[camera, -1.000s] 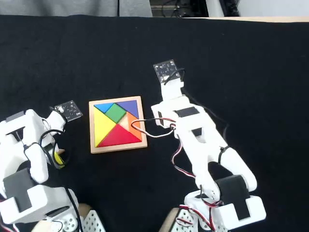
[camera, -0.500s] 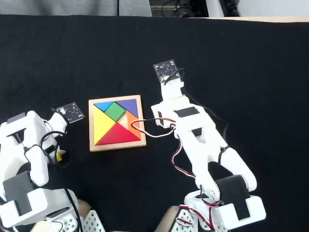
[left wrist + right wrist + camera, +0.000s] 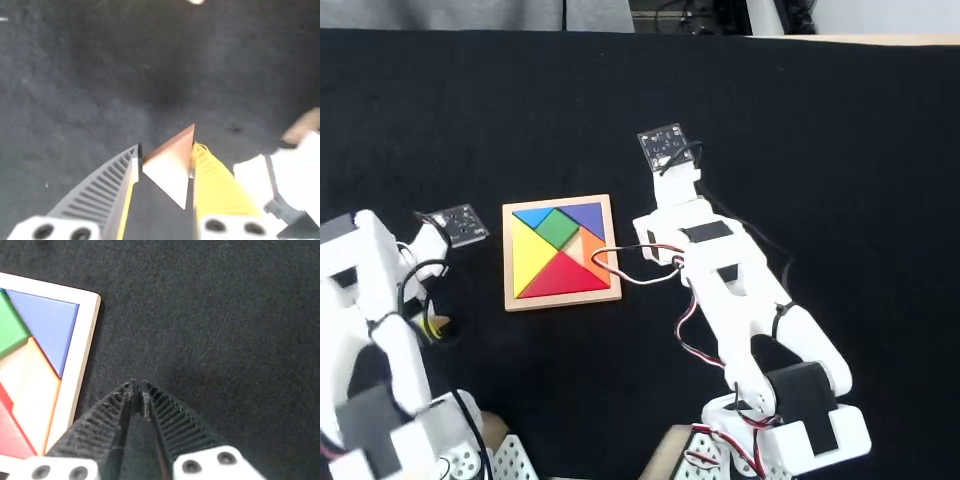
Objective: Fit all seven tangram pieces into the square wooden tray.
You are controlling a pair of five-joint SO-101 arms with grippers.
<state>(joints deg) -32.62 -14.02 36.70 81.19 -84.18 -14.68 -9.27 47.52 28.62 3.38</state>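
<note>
The left claw [image 3: 167,147] is gripping an orange triangle [image 3: 169,172] over the black counter [image 3: 820,120], while the right claw [image 3: 138,389] is sitting closed just beside the wooden tray [image 3: 84,357].

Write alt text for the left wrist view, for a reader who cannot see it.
The left arm's tool grips a small orange-brown wooden triangle between its ribbed fingers, with one corner pointing out past the fingertips. Beneath it lies the black cloth table.
</note>
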